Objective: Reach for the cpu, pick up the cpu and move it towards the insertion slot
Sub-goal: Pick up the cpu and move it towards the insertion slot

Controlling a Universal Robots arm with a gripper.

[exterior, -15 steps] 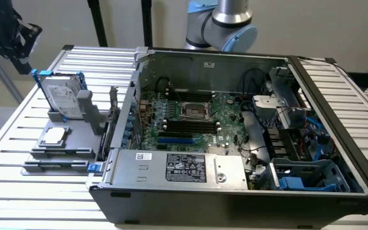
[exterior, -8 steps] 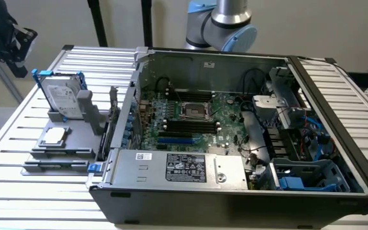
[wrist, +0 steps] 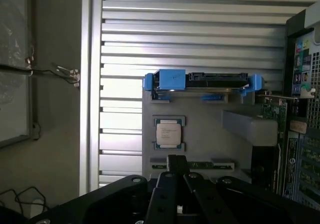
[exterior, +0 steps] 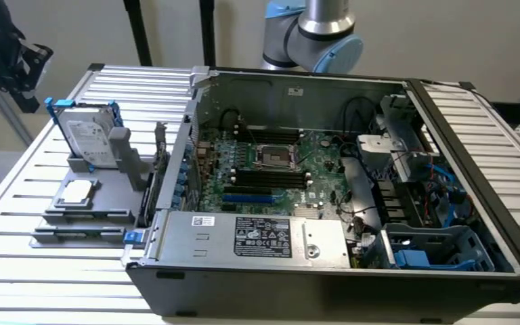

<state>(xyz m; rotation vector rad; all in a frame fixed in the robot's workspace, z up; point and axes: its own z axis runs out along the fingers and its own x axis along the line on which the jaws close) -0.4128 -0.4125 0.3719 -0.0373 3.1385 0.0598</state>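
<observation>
Silver on top with a pale rim, the cpu (wrist: 168, 133) lies flat in its recess on the grey tray (wrist: 215, 144), which rests on the slatted table (exterior: 25, 203) outside the case (exterior: 332, 284). Reach status: in hand, not complete. My gripper (wrist: 177, 160) points toward the tray with its tip lined up close to the cpu in the wrist view, but it is clearly apart from the chip and no contact is visible. My fingers stand closed together with nothing between them, so no grasp has been made. In the exterior view the cpu sits on the tray at that view's left, in front of the upright hard drive (exterior: 91, 139) in its blue frame, and my gripper (exterior: 319, 30) shows at the upper left. The insertion slot (exterior: 275, 157) is on the motherboard (exterior: 242, 169) inside the case, with a shiny frame and a dark centre; nothing appears to be seated in it. The long black memory slots (exterior: 269, 179) lie beside it. Cpu and slot are well apart, with the case's side wall between them. Assessment: none of the three steps is finished. The approach is under way; lifting the cpu and carrying it toward the slot are both left to do.
</observation>
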